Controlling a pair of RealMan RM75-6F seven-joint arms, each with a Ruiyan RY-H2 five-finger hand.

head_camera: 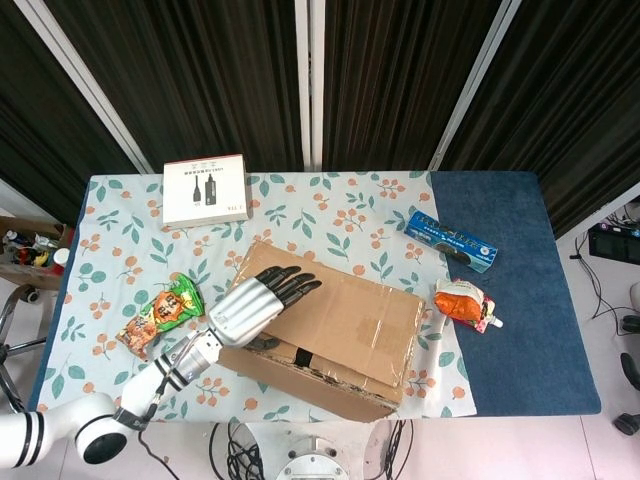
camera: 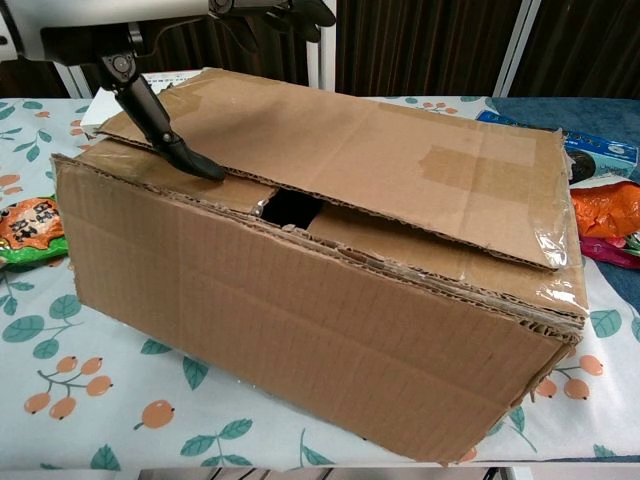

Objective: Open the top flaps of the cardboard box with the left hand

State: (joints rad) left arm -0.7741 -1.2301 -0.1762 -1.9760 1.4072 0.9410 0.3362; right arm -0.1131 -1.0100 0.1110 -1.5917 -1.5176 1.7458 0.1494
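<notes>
The brown cardboard box point(head_camera: 350, 330) lies at the table's front middle, and it fills the chest view point(camera: 300, 300). Its top flaps lie nearly flat. Old tape runs across them, and a dark gap point(camera: 292, 208) shows at the seam. My left hand point(head_camera: 255, 300) reaches over the box's left end, with its dark fingers point(head_camera: 292, 284) stretched out above the far flap. In the chest view its thumb point(camera: 170, 140) slants down, the tip at the seam under the far flap's slightly raised edge. The fingers point(camera: 290, 10) stay above the flap. The right hand is out of sight.
A white product box point(head_camera: 205, 188) lies at the back left. A green and orange snack bag point(head_camera: 160, 315) sits left of the cardboard box. A blue packet point(head_camera: 450, 240) and an orange pouch point(head_camera: 463, 302) lie to the right, by the blue cloth point(head_camera: 530, 300).
</notes>
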